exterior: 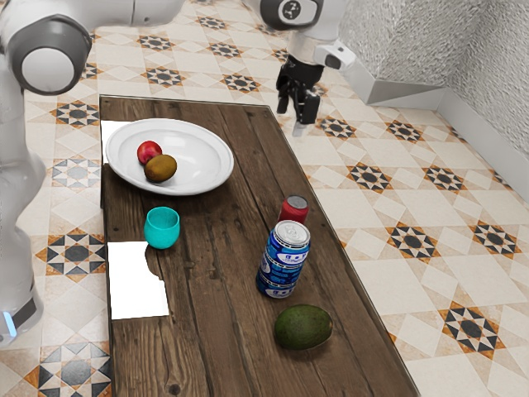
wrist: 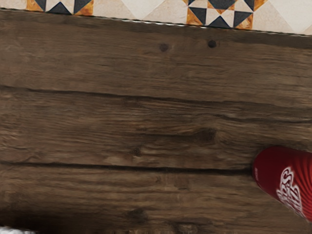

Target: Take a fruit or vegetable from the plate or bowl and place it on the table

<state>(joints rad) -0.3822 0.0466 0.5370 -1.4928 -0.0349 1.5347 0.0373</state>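
End effector: one, black, two-fingered; raised, fingers spread, nothing pinched between them. I have it above the level of the counter, a dark, plank-topped wooden piece.

Plate: one, round, white, shallow; lower than the end effector and well off toward the exterior view's left.

Contents of plate, two items, side by side: one small, round, glossy red fruit; one oval, brown, kiwi-like fruit. Either would serve as the task's thing; both lie well apart from the end effector.

Red soda can, cylindrical, metal: below the end effector, nearer the exterior camera. Blue-and-white drink can, upright: just beyond the red one, counting from the end effector.

Dark green, oval avocado: farther from the end effector than both cans, resting directly on the counter. Whether it ever belonged to the plate, I cannot tell.

Turquoise, rounded cup: lower than the end effector, toward the exterior view's left, on the camera's side of the plate.

Progress, my judgement: no grasp made. Outstanding: travel to the plate, close on one fruit, lift it over the rim, lower it to bare wood, release.
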